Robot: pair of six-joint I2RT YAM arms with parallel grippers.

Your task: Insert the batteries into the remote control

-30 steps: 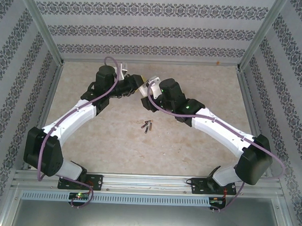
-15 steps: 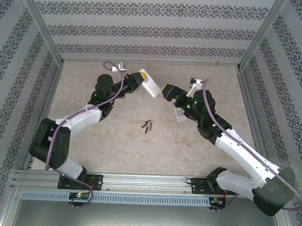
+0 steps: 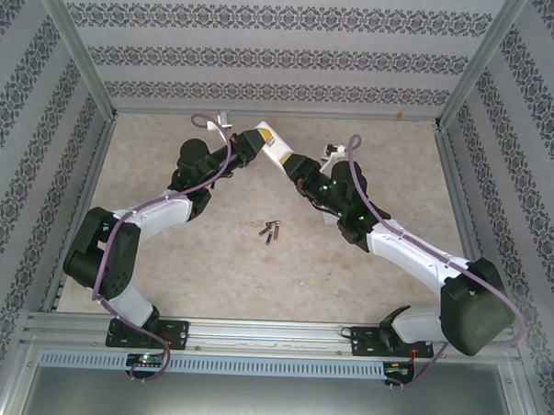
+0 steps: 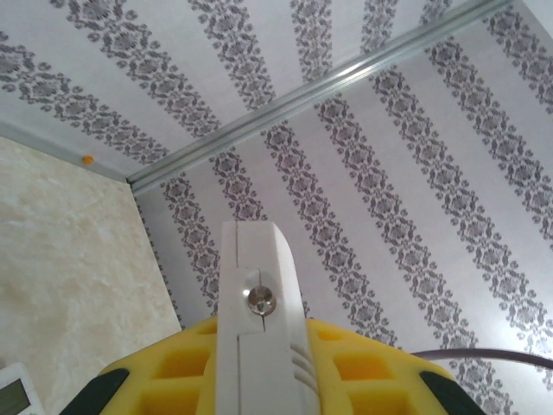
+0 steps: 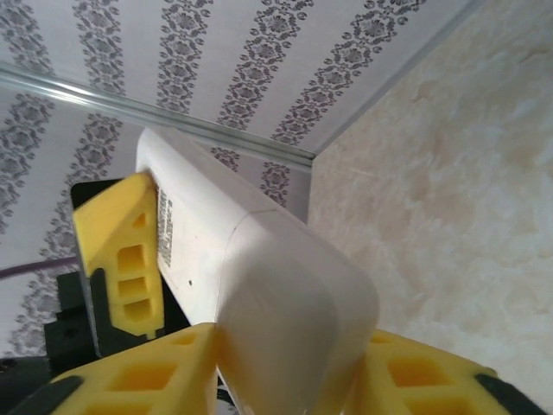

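Note:
The white remote control [image 3: 273, 148] is held in the air over the far middle of the table. My left gripper [image 3: 254, 142] is shut on its upper part; in the left wrist view the remote's [image 4: 259, 294] narrow edge with a screw stands between the yellow pads [image 4: 363, 380]. My right gripper [image 3: 294, 164] is closing on the lower end; in the right wrist view the rounded end of the remote [image 5: 294, 303] sits between both yellow pads [image 5: 138, 380]. The left gripper's pad [image 5: 121, 251] shows further up the remote. The batteries [image 3: 271, 232] lie in a small cluster on the table, nearer than both grippers.
The beige tabletop [image 3: 210, 269] is boxed in by patterned walls with metal posts [image 3: 77, 52]. Both arms reach inward from the near rail [image 3: 271, 334]. A corner of a white device with a small display [image 4: 10, 393] shows low left in the left wrist view.
The right arm swung out to the right, then back in to the left, and its jaws opened wide and are now closing on the remote's lower end. The left gripper kept its hold.

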